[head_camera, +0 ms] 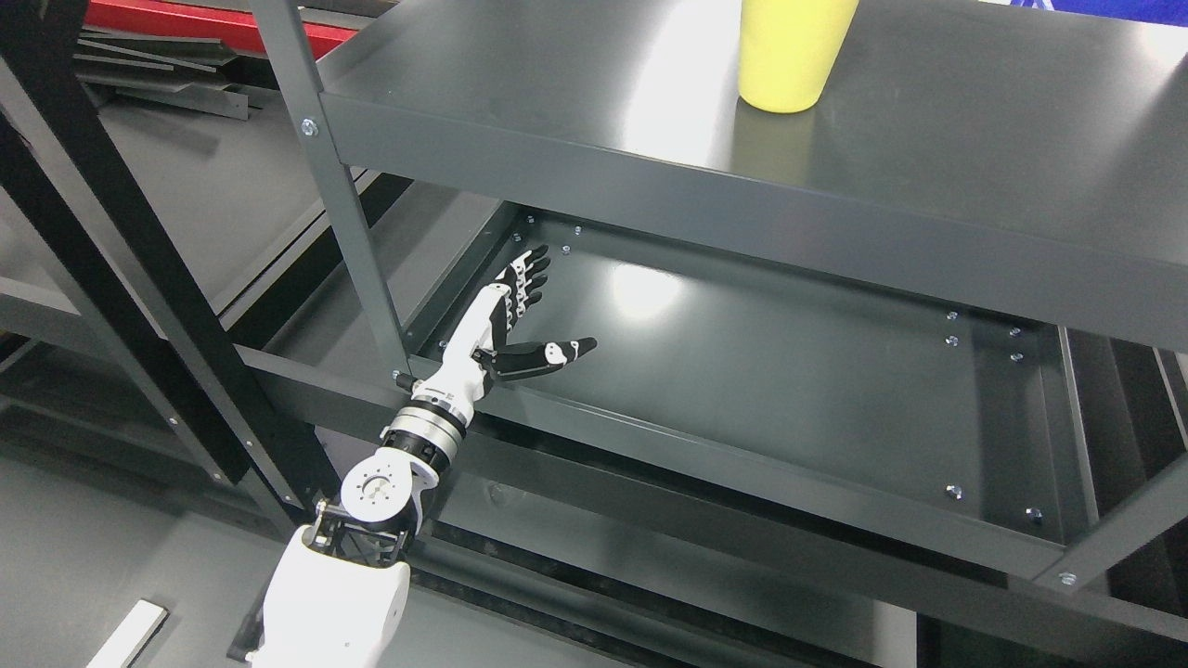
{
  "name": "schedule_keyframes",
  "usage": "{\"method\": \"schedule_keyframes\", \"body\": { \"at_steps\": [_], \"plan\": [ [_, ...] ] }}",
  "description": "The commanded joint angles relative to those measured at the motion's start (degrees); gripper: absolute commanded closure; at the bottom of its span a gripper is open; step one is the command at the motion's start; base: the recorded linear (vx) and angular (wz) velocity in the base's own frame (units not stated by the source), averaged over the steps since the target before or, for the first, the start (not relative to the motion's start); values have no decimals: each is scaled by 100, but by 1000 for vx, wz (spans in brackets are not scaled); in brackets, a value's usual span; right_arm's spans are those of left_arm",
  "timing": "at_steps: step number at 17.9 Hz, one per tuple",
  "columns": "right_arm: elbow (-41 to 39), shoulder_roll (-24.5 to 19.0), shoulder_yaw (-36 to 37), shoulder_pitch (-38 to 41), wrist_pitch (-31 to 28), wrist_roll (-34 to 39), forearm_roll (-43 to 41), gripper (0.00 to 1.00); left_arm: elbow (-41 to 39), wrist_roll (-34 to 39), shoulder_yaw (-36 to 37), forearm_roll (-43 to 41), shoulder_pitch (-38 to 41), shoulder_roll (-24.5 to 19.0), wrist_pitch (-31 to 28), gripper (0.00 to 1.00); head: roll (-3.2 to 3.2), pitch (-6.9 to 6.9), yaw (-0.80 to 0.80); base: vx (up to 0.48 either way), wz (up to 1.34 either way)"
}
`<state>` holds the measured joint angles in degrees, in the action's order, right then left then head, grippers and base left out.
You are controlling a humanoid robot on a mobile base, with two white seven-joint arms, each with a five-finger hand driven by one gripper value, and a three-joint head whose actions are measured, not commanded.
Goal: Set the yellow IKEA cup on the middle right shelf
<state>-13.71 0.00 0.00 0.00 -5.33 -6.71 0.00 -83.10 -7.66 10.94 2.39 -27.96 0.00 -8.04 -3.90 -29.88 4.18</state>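
Observation:
A yellow cup (791, 54) stands upright on the upper grey shelf board (974, 121) at the top of the head view, its rim cut off by the picture's edge. My left hand (543, 311) is far below it, over the left front corner of the lower shelf tray (789, 390). Its fingers (526, 278) are stretched out flat, the thumb points right, and it holds nothing. The left arm comes up from the bottom left. My right arm does not show.
A grey upright post (343, 204) stands just left of my hand. Black diagonal frame bars (139, 250) cross the left side. A red panel (204, 20) lies at the top left. The lower tray's front lip (742, 464) runs below my hand.

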Motion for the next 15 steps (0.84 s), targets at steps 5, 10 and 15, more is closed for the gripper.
{"method": "schedule_keyframes", "body": {
  "at_steps": [5,10,15],
  "plan": [
    [0,100,-97,79,-3,3,-141,1,-197,10,171,112,-7,-100,-5,1,0,0,0,0,0],
    [0,100,-97,79,-3,3,-141,1,-198,1,189,112,-25,-100,-14,1,0,0,0,0,0],
    [0,100,-97,79,-3,3,-141,1,-198,1,154,112,28,-100,-14,1,0,0,0,0,0]
  ]
}}
